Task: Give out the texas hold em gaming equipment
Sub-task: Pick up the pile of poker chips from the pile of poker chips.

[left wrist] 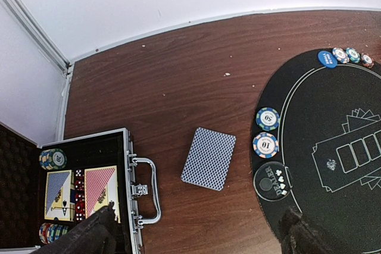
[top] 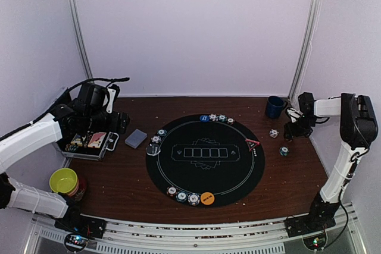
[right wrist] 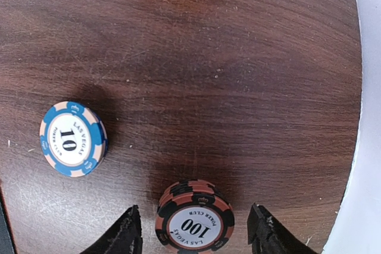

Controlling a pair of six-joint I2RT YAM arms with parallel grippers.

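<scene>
1. Far left, the left gripper (left wrist: 199, 239) hangs above the open chip case (left wrist: 128, 176), fingers spread wide.
2. The card deck (left wrist: 208, 158) lies face down between the case and the black mat (left wrist: 309, 117).
3. Right of the mat, the right gripper (right wrist: 196, 233) is spread either side of the 100 chip (right wrist: 194, 221), with the blue 10 chip (right wrist: 72, 139) nearby.

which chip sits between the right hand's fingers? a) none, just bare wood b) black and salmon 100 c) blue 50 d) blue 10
B: in the right wrist view the 100 chip lies between the spread fingers of the open right hand, untouched by either, while the blue 10 chip lies off to one side.
</scene>
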